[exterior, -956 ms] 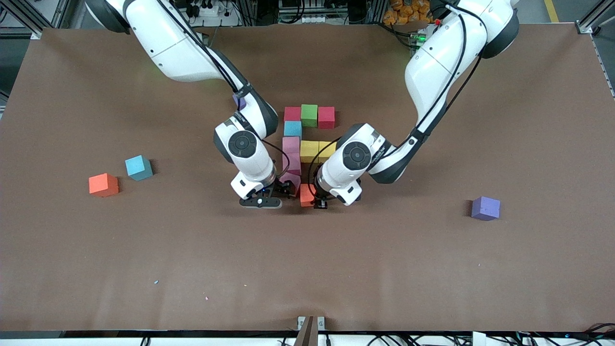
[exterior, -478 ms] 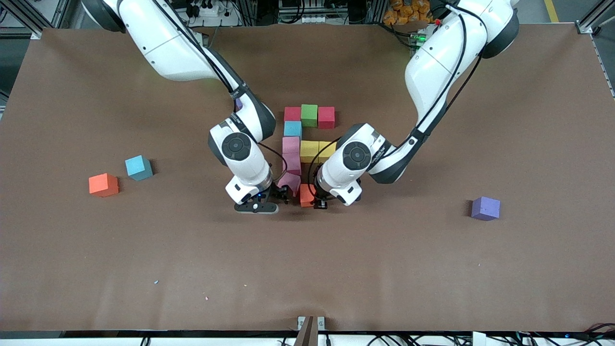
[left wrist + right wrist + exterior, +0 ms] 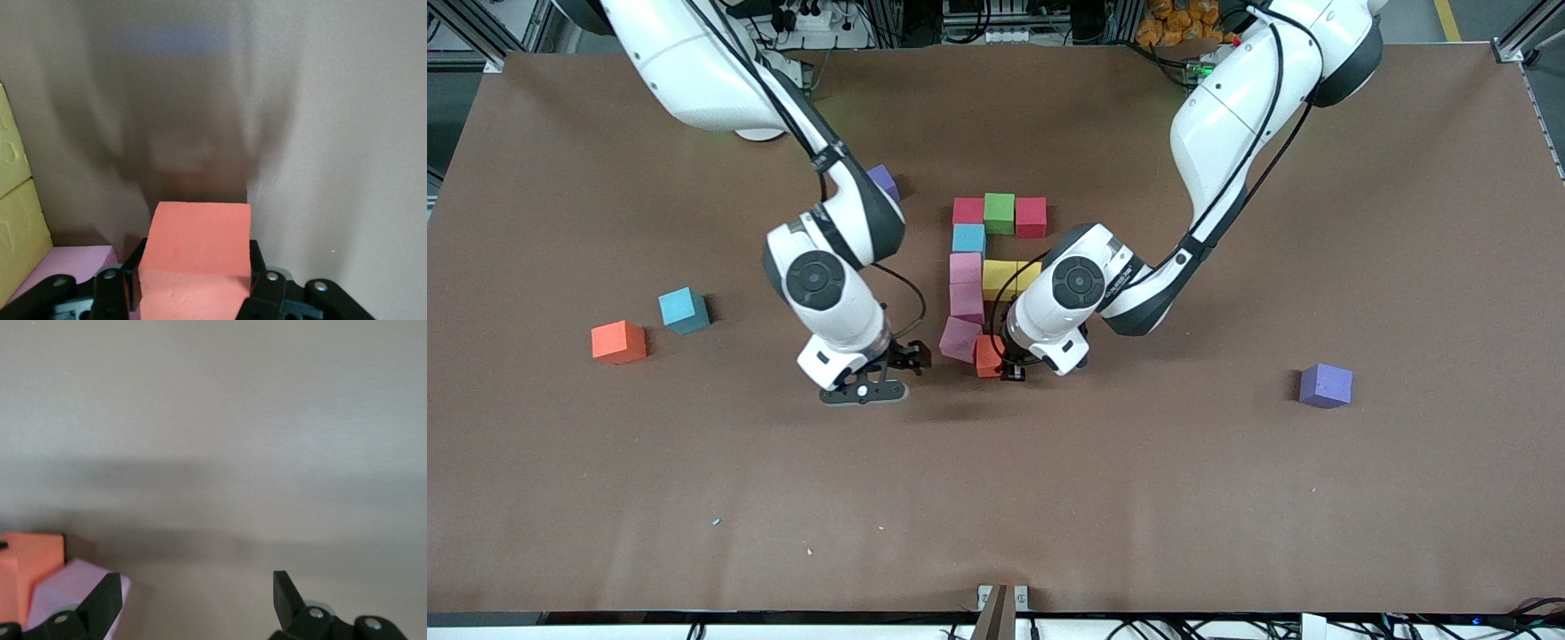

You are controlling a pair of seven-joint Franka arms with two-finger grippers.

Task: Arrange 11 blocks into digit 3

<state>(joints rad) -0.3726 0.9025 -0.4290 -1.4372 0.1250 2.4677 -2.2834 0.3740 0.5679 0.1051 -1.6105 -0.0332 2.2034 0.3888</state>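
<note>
Right gripper [image 3: 903,364] withdrawn, left gripper [image 3: 1000,366] clamping orange foam cube [image 3: 987,356]

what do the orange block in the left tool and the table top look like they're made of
Orange block: probably foam, matte, with a faintly grainy face, no shine and slightly soft edges where the left tool grips it. Table top: looks like brown paper or thin matte sheeting, dull and lightly rippled; which of the two is unclear.

Orange block [image 3: 197,257] in black-fingered left hand [image 3: 193,293] (beside pink block [image 3: 959,339], seemingly plain)
</note>
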